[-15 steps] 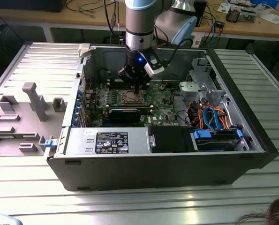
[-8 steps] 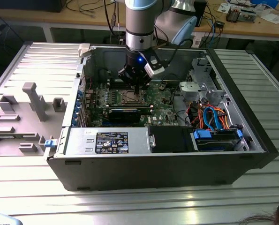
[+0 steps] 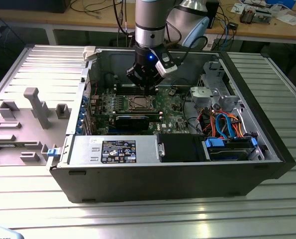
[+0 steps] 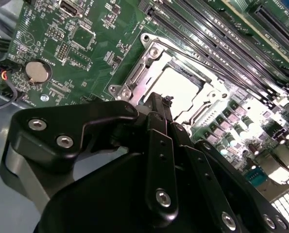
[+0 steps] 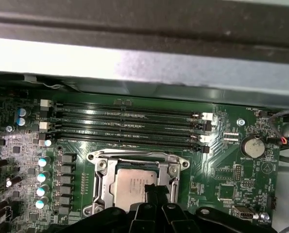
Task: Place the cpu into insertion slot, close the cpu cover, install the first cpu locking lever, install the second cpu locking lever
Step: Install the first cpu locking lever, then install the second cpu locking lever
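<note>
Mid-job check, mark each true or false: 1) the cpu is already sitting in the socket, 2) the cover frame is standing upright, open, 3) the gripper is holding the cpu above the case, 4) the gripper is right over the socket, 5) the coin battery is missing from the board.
1) True: the cpu lies in the insertion slot.
2) False: the cpu cover lies flat around the chip.
3) False: the gripper carries nothing; its tips sit low by the socket rim.
4) True: in the exterior view the gripper is directly above it.
5) False: the coin battery sits on the board.
</note>
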`<state>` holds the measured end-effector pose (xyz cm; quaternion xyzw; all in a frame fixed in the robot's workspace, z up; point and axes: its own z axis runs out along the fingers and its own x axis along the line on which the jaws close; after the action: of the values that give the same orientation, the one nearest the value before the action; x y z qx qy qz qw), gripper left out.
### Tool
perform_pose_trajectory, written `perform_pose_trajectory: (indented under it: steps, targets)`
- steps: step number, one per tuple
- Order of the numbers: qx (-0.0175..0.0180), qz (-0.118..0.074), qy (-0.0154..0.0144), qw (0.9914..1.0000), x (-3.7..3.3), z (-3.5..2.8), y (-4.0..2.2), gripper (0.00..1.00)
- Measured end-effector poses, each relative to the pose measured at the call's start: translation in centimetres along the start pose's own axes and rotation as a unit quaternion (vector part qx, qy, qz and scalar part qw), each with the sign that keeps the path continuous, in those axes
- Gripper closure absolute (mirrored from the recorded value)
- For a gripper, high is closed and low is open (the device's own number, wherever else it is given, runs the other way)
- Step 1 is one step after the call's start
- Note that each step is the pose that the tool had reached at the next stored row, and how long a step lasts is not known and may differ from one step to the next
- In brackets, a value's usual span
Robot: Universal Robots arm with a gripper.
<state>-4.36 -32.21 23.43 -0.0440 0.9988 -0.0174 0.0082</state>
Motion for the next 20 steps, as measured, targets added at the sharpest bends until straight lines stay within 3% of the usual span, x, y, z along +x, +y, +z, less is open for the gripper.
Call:
perform_pose_trajectory:
  steps: [15,20]
  targets:
    - [0.0001,0.000,0.0001,1.00000,0.00,-0.28,-0.04,0.89]
    - [0.0000,0.000,0.0000,1.00000,0.04,-0.26,-0.53,0.89]
